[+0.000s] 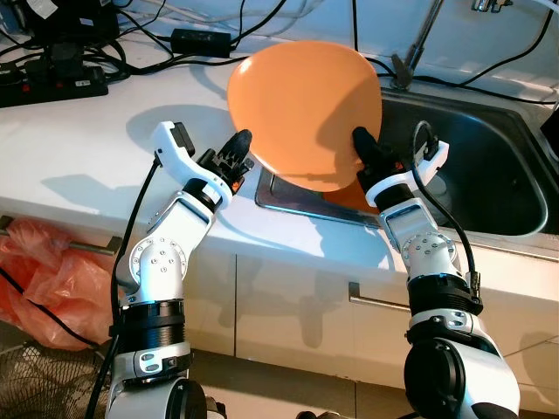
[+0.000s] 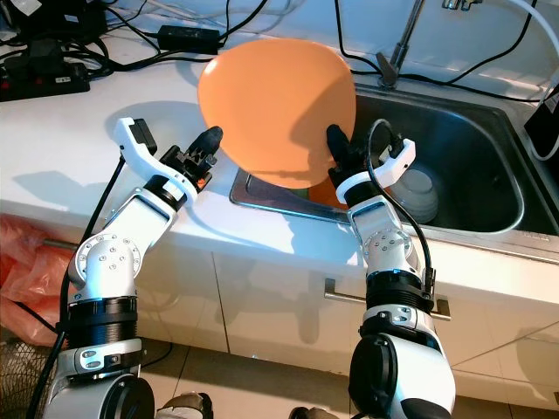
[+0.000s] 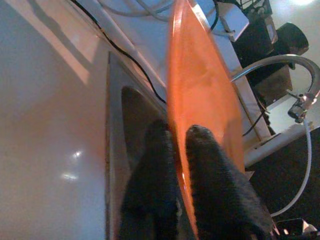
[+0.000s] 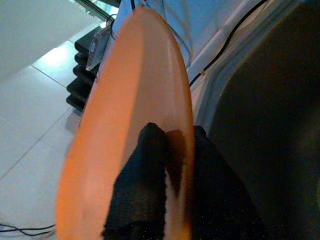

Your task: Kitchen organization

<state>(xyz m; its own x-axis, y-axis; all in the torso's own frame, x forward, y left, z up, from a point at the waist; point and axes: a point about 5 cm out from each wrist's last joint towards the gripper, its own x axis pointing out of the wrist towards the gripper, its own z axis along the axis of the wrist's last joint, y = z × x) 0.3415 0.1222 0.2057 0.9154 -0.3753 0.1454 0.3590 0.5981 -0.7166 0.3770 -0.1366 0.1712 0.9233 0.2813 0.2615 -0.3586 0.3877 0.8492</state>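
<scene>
We hold the orange plate (image 1: 306,109) on edge above the tabletop (image 1: 87,148) and sink (image 1: 489,166) rim. Left hand (image 1: 238,155) and right hand (image 1: 365,150) each pinch opposite rims, the right nearer the basin.

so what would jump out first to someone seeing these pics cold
A big orange plate held up on edge over the near-left corner of the steel sink, pinched at opposite rims by the left gripper and the right gripper. Behind it, black cables sprawl across the white counter.
</scene>
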